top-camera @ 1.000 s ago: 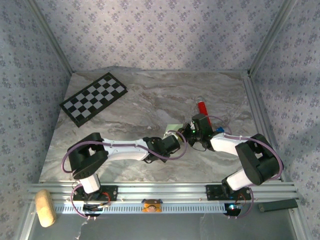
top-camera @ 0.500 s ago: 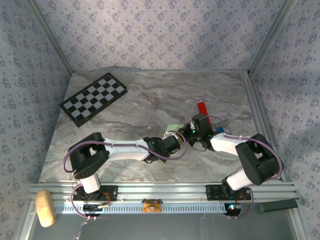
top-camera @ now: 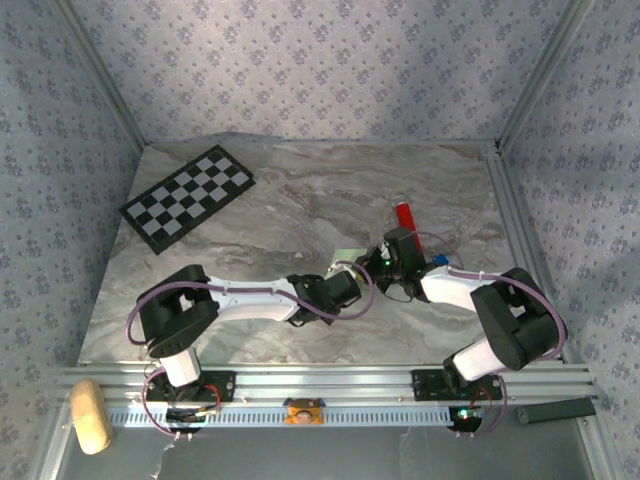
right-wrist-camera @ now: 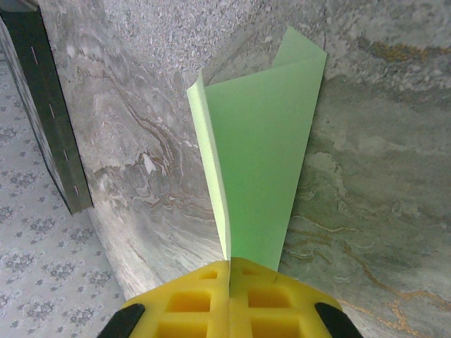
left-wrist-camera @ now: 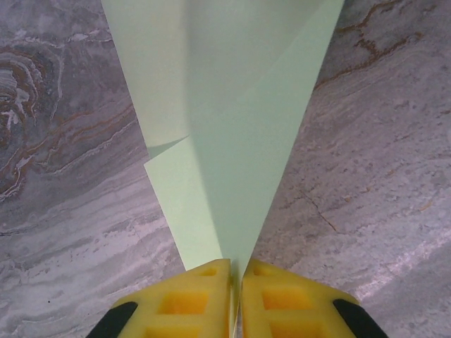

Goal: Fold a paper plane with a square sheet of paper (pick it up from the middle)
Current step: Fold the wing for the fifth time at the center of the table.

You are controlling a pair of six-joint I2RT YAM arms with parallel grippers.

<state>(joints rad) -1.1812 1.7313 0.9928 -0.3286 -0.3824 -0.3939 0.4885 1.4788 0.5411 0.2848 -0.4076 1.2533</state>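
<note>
The light green sheet of paper (left-wrist-camera: 232, 127) is folded, with diagonal creases, and narrows to a point between my left gripper's yellow fingers. My left gripper (left-wrist-camera: 237, 271) is shut on that narrow end, just above the marble table. Seen from the right wrist, the paper (right-wrist-camera: 261, 162) stands on edge as doubled layers, with my right gripper (right-wrist-camera: 230, 271) shut on its near end. From above, a small patch of the paper (top-camera: 347, 256) shows at mid-table between the left gripper (top-camera: 352, 278) and the right gripper (top-camera: 381, 262), which meet there.
A red tube (top-camera: 404, 214) lies just behind the right gripper. The checkerboard (top-camera: 188, 197) lies at the far left of the marble table (top-camera: 280, 200). Metal rails (top-camera: 516, 220) border the right and near edges. A cork-coloured block (top-camera: 90, 415) rests below the near rail.
My left gripper's jaws have closed in on the narrow end of the paper. Both arms stay where they were.
</note>
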